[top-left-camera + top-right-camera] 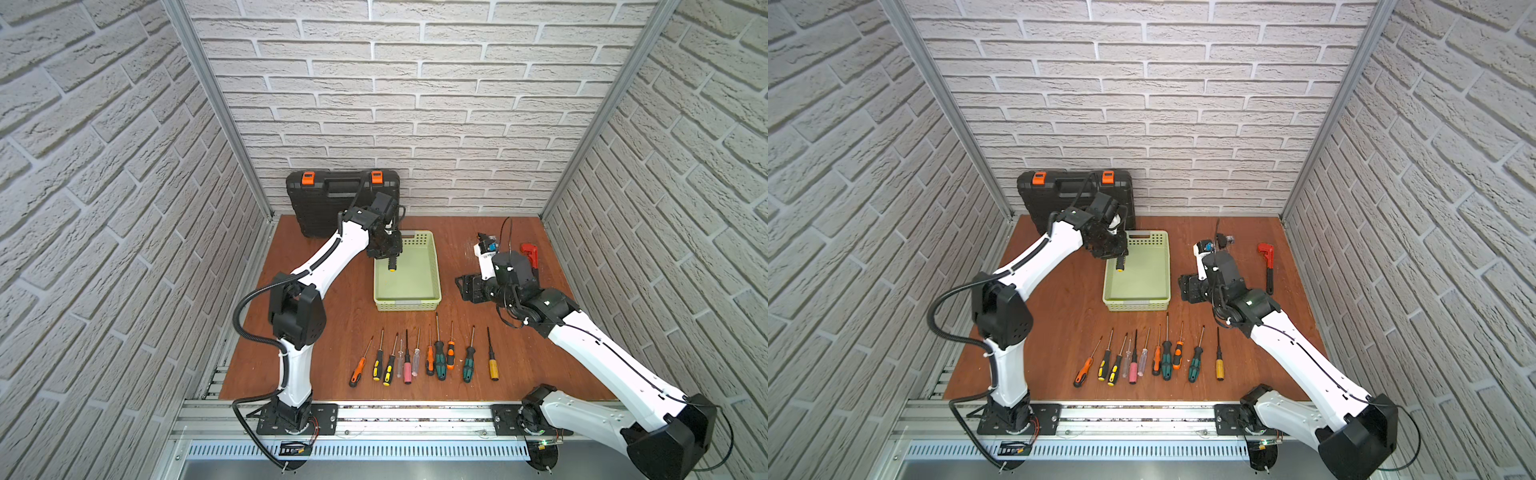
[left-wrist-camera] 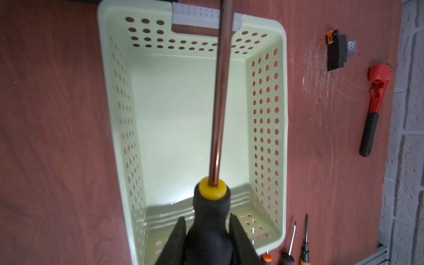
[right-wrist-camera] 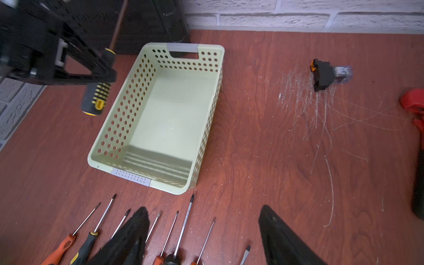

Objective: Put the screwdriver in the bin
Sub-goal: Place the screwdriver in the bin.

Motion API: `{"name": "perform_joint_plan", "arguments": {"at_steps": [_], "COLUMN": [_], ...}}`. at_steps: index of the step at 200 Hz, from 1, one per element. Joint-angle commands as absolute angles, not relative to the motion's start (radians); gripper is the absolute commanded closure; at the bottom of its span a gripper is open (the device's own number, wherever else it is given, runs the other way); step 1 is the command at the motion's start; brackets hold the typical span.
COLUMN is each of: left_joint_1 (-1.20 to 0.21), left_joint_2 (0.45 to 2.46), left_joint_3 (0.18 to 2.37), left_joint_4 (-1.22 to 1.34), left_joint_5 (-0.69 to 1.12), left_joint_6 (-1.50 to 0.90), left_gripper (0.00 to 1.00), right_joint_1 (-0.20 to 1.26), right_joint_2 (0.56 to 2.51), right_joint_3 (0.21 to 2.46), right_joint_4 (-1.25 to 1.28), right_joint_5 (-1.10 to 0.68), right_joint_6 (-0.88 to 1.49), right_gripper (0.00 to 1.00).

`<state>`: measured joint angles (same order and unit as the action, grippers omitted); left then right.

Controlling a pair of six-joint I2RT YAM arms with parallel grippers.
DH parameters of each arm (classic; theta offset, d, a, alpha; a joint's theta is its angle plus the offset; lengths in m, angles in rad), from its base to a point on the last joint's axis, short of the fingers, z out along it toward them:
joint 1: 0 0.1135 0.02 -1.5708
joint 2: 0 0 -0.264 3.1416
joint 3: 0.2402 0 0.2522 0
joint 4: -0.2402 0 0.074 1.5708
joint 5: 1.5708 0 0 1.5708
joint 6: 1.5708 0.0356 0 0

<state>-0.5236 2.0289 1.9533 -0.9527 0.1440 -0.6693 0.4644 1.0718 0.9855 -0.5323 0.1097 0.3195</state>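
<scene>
Transfer stage of the task. The left end effector [image 2: 208, 227] is clamped on the black rubber handle of a screwdriver with a yellow collar and a bare metal shaft [image 2: 212, 190]. It holds the tool tilted in the air above the light green perforated plastic bin [image 1: 415, 274], near the far end of the bin's left side. No part of the tool appears to touch the bin, and nothing lies on the bin's floor. The right end effector [image 3: 204, 207] hovers with its jaws apart and empty over the brown wooden bench [image 1: 332, 332], to the right of the bin, with a row of other screwdrivers [image 1: 439, 361] lying side by side near the front edge. Judged from this, pick-up and carry are done. What is left is to lower or release the tool inside the walls and withdraw the arm. The task is probably more than half complete.
</scene>
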Motion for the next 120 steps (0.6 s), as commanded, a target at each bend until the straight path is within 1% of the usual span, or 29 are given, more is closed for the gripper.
{"name": "perform_joint_plan", "arguments": {"at_steps": [1,51,120], "left_joint_1": [-0.52,-0.558,-0.563], "left_joint_2": [2.09,2.155,2.244], "left_joint_3": [1.983,1.94,1.93], "left_joint_4": [-0.952,-0.923,-0.892], "left_joint_5": [0.173,0.169,0.136], "left_joint_6": [-0.671,-0.679,-0.659], "left_gripper": [1.0,1.0,1.0], "right_joint_1": [0.469,0.469,0.469], "right_joint_2": [1.053,0.947,1.034], "right_joint_3": [0.952,0.897,0.846], "right_joint_4": [-0.589,-0.589,-0.592], "right_joint_5": [0.173,0.227,0.223], "right_joint_6": [0.311,0.313,0.325], "right_gripper": [0.24,0.24,0.23]}}
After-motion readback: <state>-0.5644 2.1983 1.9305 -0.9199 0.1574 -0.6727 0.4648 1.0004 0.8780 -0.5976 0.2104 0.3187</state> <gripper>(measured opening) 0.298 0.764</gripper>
